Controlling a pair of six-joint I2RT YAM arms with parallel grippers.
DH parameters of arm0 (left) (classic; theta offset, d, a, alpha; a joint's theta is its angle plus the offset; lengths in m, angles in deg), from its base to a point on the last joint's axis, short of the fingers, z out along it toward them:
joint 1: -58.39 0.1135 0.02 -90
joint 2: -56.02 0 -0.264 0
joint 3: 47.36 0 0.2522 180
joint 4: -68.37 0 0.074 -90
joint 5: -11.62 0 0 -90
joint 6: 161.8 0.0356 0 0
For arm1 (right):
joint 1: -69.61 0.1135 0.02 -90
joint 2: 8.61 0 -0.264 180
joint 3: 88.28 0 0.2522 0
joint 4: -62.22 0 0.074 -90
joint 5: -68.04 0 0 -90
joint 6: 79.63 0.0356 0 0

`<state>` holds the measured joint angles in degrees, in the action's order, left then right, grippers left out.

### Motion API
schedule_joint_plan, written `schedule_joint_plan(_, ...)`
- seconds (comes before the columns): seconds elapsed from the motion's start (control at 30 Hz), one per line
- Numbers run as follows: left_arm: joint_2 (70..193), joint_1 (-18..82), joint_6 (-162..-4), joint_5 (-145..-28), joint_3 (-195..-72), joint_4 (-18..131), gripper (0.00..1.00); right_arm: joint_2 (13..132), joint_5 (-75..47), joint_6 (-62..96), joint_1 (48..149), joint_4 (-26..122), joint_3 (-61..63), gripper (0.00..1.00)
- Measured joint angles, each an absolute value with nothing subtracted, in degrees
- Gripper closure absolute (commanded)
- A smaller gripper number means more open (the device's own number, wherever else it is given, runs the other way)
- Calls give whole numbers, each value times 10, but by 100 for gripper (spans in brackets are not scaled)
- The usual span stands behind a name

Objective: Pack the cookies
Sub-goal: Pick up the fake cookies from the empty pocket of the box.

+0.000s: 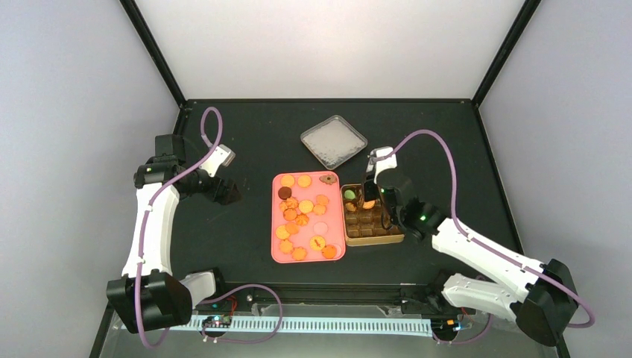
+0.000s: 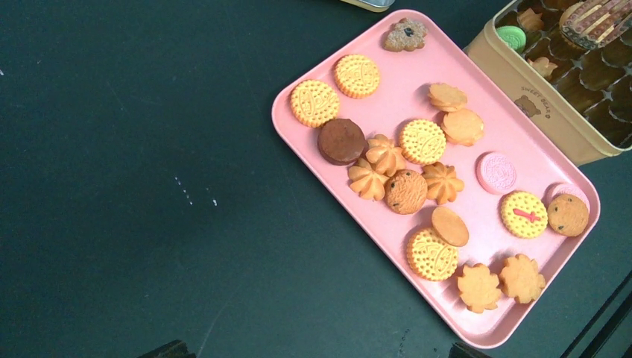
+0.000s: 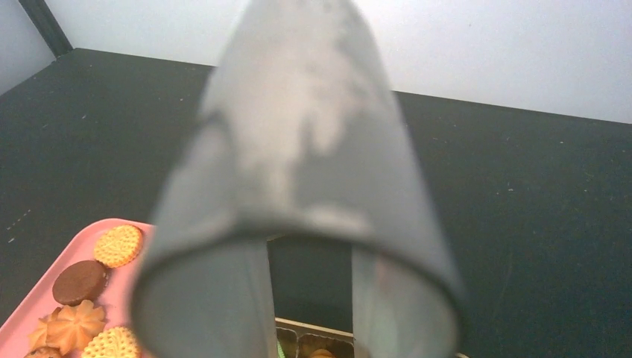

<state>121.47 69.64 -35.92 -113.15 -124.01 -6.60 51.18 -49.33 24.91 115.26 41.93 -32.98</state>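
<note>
Many cookies (image 1: 301,216) lie on a pink tray (image 1: 277,253); in the left wrist view the cookies (image 2: 421,142) are mostly golden, with one dark brown and a pale pink one. A tan compartment tin (image 1: 387,237) stands right of the tray and holds a green cookie (image 2: 511,36). My right gripper (image 1: 378,195) is shut on metal tongs (image 3: 298,149), which reach down over the tin's far-left cells with an orange cookie (image 1: 368,203) at their tips. My left gripper (image 1: 223,192) hangs open and empty over bare table left of the tray.
The tin's square grey lid (image 1: 334,141) lies behind the tray and tin. Black frame posts run along the table's back corners. Purple cables loop off both arms.
</note>
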Motion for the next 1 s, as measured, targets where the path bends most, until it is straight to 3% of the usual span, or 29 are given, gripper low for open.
schedule_joint_plan(0.27, 1215, 696, -359, -1131, -1240, -66, 8, 531, -497, 253, 1139, 425, -330, 61)
schedule_joint_plan(0.57, 1215, 696, -359, -1131, -1240, -66, 8, 537, -474, 258, 1129, 429, -329, 56)
schedule_joint_plan(0.8, 1215, 696, -359, -1132, -1240, -66, 8, 525, -442, 268, 1104, 428, -329, 58)
schedule_joint_plan(1.0, 1215, 696, -359, -1132, -1240, -66, 8, 508, -422, 278, 1086, 424, -329, 68)
